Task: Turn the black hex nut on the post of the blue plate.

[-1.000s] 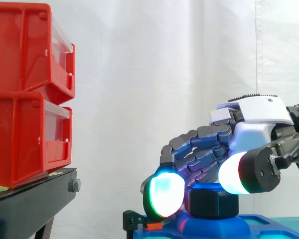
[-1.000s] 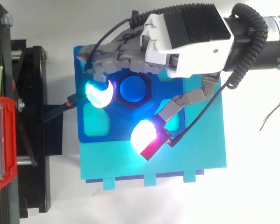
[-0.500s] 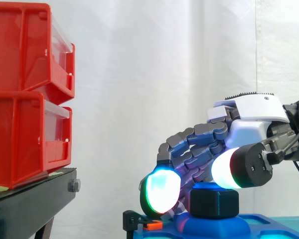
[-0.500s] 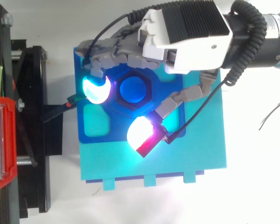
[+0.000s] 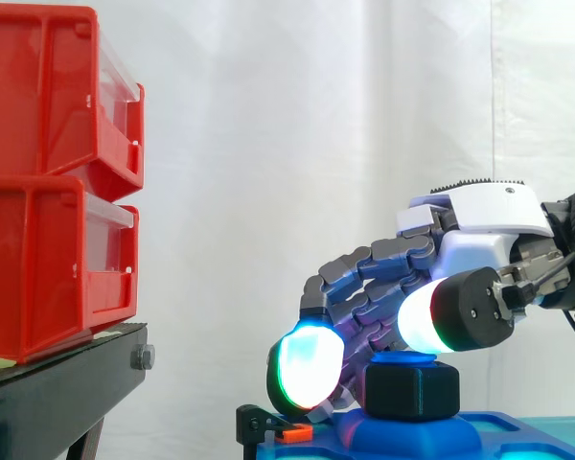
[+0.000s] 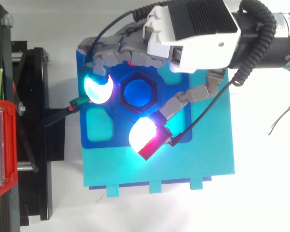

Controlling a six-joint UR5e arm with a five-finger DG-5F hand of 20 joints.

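Side view, black hex nut (image 5: pixel 412 388): sits low on the post (image 5: pixel 407 359), whose blue cap shows just above it; matte, with flat faces and sharp corners.
Side view, robot hand (image 5: pixel 479 225): palm above and right of the nut, fingers arched down over it. A cyan-green pad (image 5: pixel 307 369) hangs at the nut's left side and a white pad (image 5: pixel 426 316) lies near its top edge.
Side view, blue plate (image 5: pixel 517 431): glossy moulded plastic that rises in a dome under the nut.
Side view, surroundings: red bins (image 5: pixel 57 182) on a black stand (image 5: pixel 67 383), well apart to the left.
Top view, nut (image 6: pixel 120 94): dark hexagon ringing the round post (image 6: pixel 137 93), directly beneath the curled fingers; its axis is vertical.
Top view, robot hand (image 6: pixel 193 29): curled round the nut, pads on opposite sides, cyan pad (image 6: pixel 99 89) to the left and white pad (image 6: pixel 142 134) below. The white pad is clear of the nut, above its top edge.
Top view, plate (image 6: pixel 116 135): square with recessed pockets, lying on a cyan base (image 6: pixel 159 169) on the white worktop (image 6: pixel 261 193).
Turning relation: the nut lies between the pads, so the twist goes about the post.
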